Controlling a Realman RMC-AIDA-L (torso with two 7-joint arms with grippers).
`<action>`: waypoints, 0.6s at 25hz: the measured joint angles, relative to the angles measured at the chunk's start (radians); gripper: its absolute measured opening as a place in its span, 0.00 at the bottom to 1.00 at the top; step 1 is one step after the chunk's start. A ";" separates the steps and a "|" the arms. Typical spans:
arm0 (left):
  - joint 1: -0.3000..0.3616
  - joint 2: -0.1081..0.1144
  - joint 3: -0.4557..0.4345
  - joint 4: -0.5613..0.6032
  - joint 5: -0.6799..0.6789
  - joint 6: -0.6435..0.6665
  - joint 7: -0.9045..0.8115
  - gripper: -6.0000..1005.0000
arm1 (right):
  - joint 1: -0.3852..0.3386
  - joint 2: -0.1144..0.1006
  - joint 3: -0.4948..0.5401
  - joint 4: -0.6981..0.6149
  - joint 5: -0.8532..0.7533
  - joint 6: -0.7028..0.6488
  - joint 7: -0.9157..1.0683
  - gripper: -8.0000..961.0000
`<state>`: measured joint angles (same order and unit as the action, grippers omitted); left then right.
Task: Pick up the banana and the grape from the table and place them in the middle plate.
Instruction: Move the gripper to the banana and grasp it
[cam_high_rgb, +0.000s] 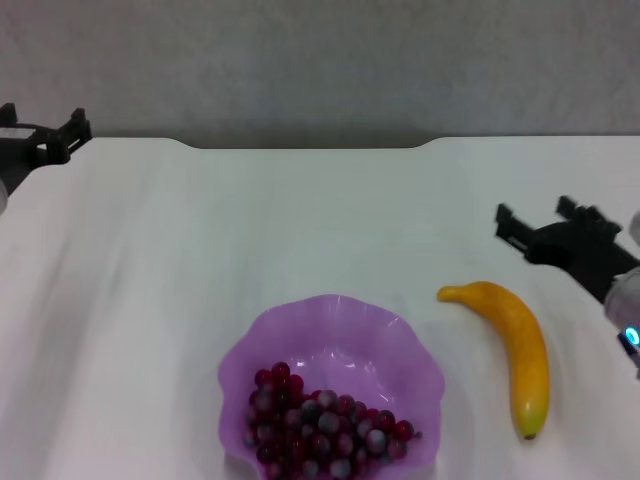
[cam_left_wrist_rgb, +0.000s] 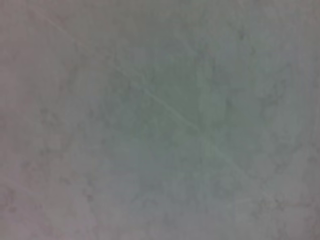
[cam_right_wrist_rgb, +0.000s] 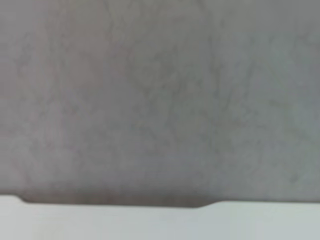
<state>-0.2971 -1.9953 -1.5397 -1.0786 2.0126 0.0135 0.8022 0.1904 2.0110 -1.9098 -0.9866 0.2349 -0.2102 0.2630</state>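
The purple plate (cam_high_rgb: 335, 330) with a wavy rim sits on the white table (cam_high_rgb: 200, 250) near the front centre. The bunch of dark red-purple grapes (cam_high_rgb: 325, 425) lies inside it, at its front. The yellow banana (cam_high_rgb: 515, 345) lies on the table right of the plate, its greenish tip toward the front. My right gripper (cam_high_rgb: 535, 222) is open and empty, just behind and right of the banana, above the table. My left gripper (cam_high_rgb: 55, 130) is at the far left back corner, away from everything. The wrist views show only wall and the table's far edge (cam_right_wrist_rgb: 150, 220).
The table's far edge has a notch (cam_high_rgb: 310, 146) at the back centre, with a grey wall (cam_high_rgb: 320, 60) behind it.
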 joint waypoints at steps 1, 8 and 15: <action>0.001 0.000 -0.002 0.000 0.000 -0.001 0.002 0.87 | 0.003 0.000 -0.008 -0.002 0.000 0.013 0.007 0.90; 0.004 -0.001 -0.007 -0.002 0.000 -0.002 0.017 0.87 | 0.007 -0.003 -0.034 -0.058 0.000 0.141 0.040 0.90; 0.016 0.001 -0.007 -0.004 0.000 -0.001 0.022 0.87 | -0.034 -0.006 -0.032 -0.270 -0.009 0.394 0.024 0.90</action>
<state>-0.2814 -1.9941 -1.5465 -1.0824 2.0126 0.0124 0.8239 0.1568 2.0052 -1.9422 -1.2562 0.2259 0.1833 0.2872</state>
